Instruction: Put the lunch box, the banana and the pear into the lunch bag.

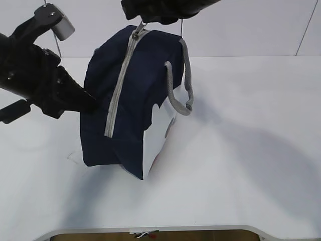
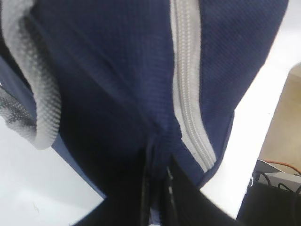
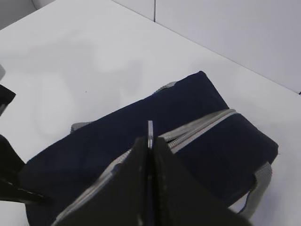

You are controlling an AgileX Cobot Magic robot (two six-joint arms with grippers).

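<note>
The navy lunch bag (image 1: 130, 100) stands tilted on the white table, and its grey zipper (image 1: 118, 90) looks closed along its visible length. My right gripper (image 1: 143, 22) is above the bag's top and shut on the zipper's ring pull (image 3: 150, 131). My left gripper (image 1: 90, 103) is at the bag's left side and shut on a fold of navy fabric (image 2: 157, 155) beside the zipper (image 2: 188, 94). The grey handle (image 1: 180, 85) hangs on the right side. The lunch box, banana and pear are not in view.
The white table (image 1: 251, 150) stretches to the right and front of the bag, with its front edge (image 1: 150, 230) near the bottom. In the left wrist view the table edge (image 2: 254, 141) drops off to cables and dark equipment (image 2: 273, 188).
</note>
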